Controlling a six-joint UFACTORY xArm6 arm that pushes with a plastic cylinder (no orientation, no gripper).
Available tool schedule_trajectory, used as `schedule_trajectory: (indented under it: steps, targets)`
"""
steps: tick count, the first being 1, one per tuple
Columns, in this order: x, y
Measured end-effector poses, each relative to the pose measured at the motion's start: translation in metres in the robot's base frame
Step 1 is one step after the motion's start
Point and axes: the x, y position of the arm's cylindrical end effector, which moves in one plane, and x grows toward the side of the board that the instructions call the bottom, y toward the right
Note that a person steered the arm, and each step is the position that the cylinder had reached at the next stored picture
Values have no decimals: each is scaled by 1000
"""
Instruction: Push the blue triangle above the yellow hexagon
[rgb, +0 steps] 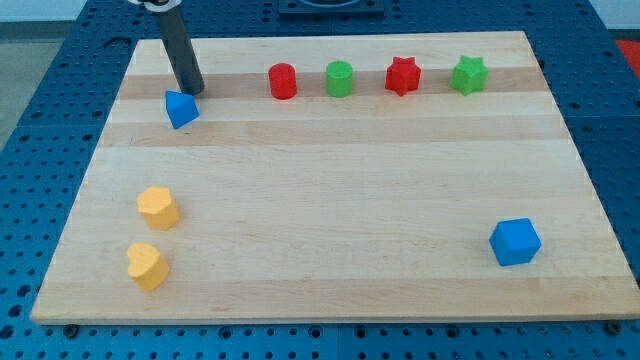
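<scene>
The blue triangle (181, 109) lies near the board's upper left. My tip (191, 90) stands just above it and slightly to its right, touching or nearly touching it. The yellow hexagon (158, 207) sits at the lower left, well below the blue triangle. A yellow heart-shaped block (147, 265) lies just below the hexagon.
Along the top of the wooden board (330, 180) stand a red cylinder (283, 81), a green cylinder (340, 78), a red star (403, 75) and a green star (468, 75). A blue cube (515, 241) sits at the lower right.
</scene>
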Motion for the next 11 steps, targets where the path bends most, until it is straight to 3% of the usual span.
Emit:
schedule_trajectory:
  steps: [2,5,8,11]
  targets:
    - [16,-37]
    - [55,-13]
    - [20,-1]
    - [59,9]
